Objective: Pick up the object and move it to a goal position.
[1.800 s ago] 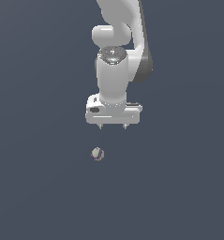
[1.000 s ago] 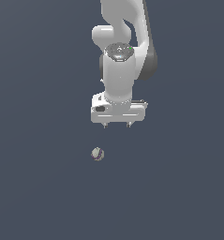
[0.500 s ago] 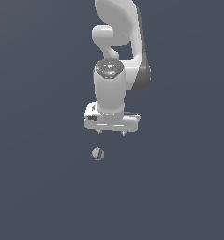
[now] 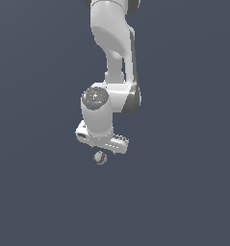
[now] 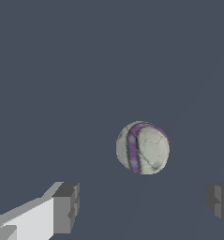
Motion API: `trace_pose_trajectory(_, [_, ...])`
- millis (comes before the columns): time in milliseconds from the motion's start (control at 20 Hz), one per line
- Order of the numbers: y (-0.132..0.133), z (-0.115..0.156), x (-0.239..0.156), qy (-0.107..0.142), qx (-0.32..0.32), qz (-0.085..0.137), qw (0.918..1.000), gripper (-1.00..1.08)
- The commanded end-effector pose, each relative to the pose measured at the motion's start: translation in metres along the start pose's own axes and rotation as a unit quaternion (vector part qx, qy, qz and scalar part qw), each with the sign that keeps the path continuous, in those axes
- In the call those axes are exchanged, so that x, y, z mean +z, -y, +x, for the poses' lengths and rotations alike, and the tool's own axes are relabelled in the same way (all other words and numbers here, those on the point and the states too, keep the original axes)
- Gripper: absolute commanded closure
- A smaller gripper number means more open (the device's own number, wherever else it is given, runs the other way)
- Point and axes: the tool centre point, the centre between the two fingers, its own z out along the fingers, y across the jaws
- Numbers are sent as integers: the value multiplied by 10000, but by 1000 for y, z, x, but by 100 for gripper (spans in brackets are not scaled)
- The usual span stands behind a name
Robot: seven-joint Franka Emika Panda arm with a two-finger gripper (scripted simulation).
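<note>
The object is a tiny whitish-grey ball with purple seam marks, lying on the dark grey floor. In the wrist view the ball sits just beyond the gap between my two fingers, about midway between them. My gripper hangs directly over the ball in the exterior view, the fingertips just showing below its white hand body. The jaws stand wide apart and hold nothing.
The white arm rises from the hand toward the top of the exterior view. The flat dark grey floor stretches all around.
The gripper has moved toward the exterior view's left and dropped down, from beside and above the ball to just over it. The ball has not moved.
</note>
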Motion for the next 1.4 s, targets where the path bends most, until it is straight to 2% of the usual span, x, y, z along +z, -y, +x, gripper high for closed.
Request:
trace_pose_trajectory(0, [-7,7,11,5,187,-17,9998,-92])
trace_pose_trajectory(600, [-16,13,28,21,404,-45,9992,-92])
trace_pose_trajectory(1050, [-18,13,68,18,423,-45,9991,-92])
trace_pose_trajectory(1350, [-17,14,75,18,423,-45,9991,-92])
